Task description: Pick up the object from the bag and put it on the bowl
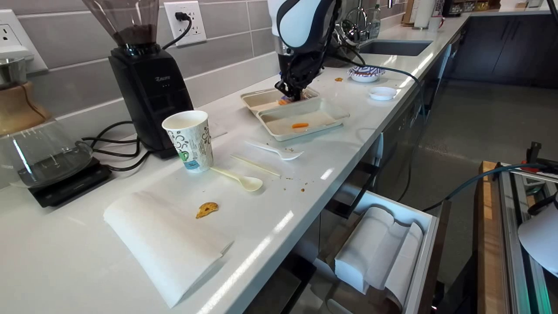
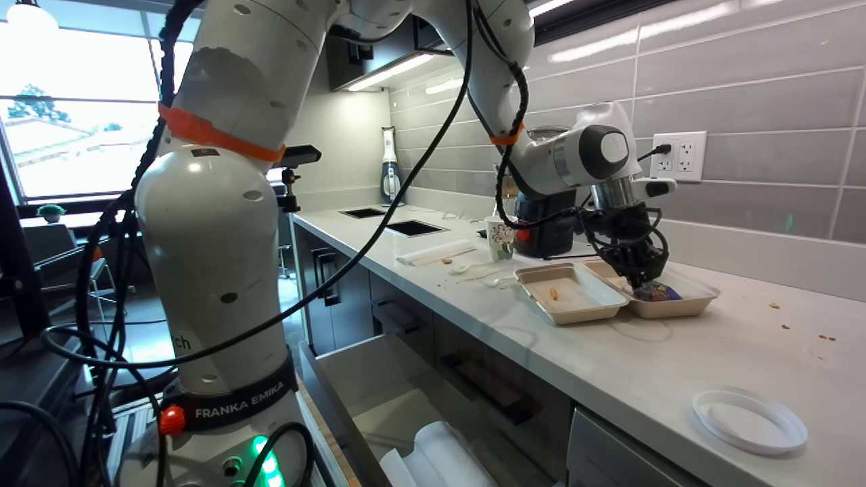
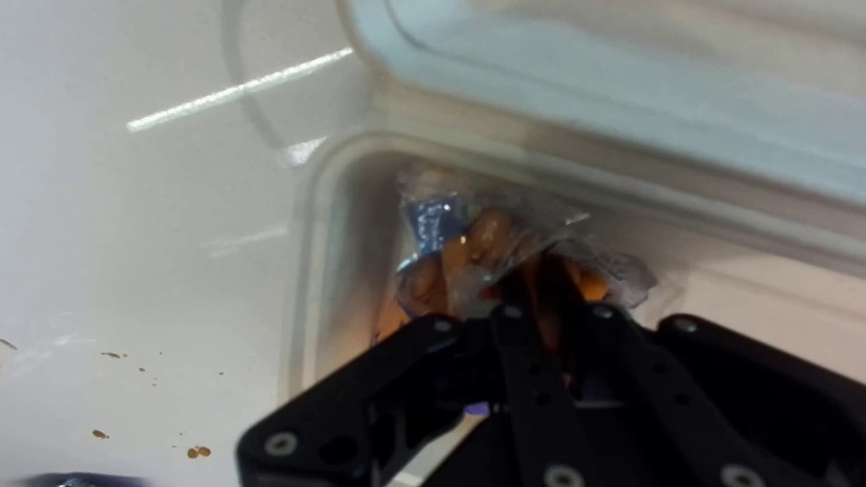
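A clear plastic bag (image 3: 433, 220) with purple-blue print and orange pieces lies in a compartment of the beige clamshell container (image 1: 318, 114). The bag (image 2: 657, 292) also shows in an exterior view. My gripper (image 3: 536, 287) points down into the bag, its fingers close together with an orange piece (image 3: 549, 325) between them. The gripper also shows in both exterior views (image 1: 297, 96) (image 2: 636, 285). Its fingertips are partly hidden by the plastic. A white bowl with a blue and red patterned rim (image 1: 365, 75) stands on the counter beyond the container.
An orange carrot (image 1: 300, 125) lies in the container's other half. A white round lid (image 1: 382, 93) lies near the bowl. A paper cup (image 1: 190, 141), spoons (image 1: 249, 183) and a coffee grinder (image 1: 152, 91) stand or lie on the other side. A drawer (image 1: 392, 205) is open below.
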Tool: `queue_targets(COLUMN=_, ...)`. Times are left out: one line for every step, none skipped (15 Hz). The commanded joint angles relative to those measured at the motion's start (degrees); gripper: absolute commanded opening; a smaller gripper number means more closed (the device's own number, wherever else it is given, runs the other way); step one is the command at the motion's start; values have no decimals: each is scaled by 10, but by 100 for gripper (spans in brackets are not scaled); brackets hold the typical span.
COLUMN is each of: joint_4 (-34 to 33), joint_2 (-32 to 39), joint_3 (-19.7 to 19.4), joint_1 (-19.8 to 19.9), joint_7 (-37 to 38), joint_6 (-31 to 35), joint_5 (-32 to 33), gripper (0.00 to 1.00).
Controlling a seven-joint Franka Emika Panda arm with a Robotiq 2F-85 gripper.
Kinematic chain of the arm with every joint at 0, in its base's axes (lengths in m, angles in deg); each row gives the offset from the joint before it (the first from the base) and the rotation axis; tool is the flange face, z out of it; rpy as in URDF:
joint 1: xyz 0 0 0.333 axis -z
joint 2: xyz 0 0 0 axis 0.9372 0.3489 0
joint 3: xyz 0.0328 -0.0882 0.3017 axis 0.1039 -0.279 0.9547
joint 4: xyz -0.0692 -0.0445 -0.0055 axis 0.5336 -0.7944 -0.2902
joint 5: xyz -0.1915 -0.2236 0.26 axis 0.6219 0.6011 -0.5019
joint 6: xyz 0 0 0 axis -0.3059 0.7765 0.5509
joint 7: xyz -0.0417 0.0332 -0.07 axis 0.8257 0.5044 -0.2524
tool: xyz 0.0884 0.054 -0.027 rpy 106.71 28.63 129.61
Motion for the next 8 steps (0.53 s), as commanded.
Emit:
queue_targets(joint_4=-13, joint_2=19, joint_3=1, joint_1=-1, joint_7=11, joint_6=-4, joint_5=-10, gripper=2)
queue_targets(joint_4=-14, joint_2=18, joint_3=1, joint_1=-1, joint_7=11, joint_6=-4, joint_5=-9, gripper=2)
queue_targets(joint_4=-14, joint_2=18, joint_3=1, joint_1=-1, joint_7=12, joint_6=-4, joint_5=-9, gripper=2)
queue_targets(joint_4=-15, joint_2=16, joint_3=1, joint_1=-1, joint_7=12, joint_6=-4, joint_5=-9, gripper=2)
queue_targets(joint_4=-15, joint_2=15, joint_3=1, joint_1=-1, joint_7=12, joint_6=-4, joint_5=-9, gripper=0)
queue_targets(joint_4=-17, joint_2=14, joint_3=2, joint_1=-1, joint_7=12, joint_6=-5, joint_5=-10, gripper=0)
queue_targets(joint_4=-17, joint_2=13, joint_3=3, joint_1=0, joint_7=11, joint_6=-5, joint_5=-12, gripper=1)
queue_targets(joint_4=-16, joint_2=11, joint_3=3, joint_1=-1, joint_7=12, joint_6=-5, joint_5=-12, gripper=0)
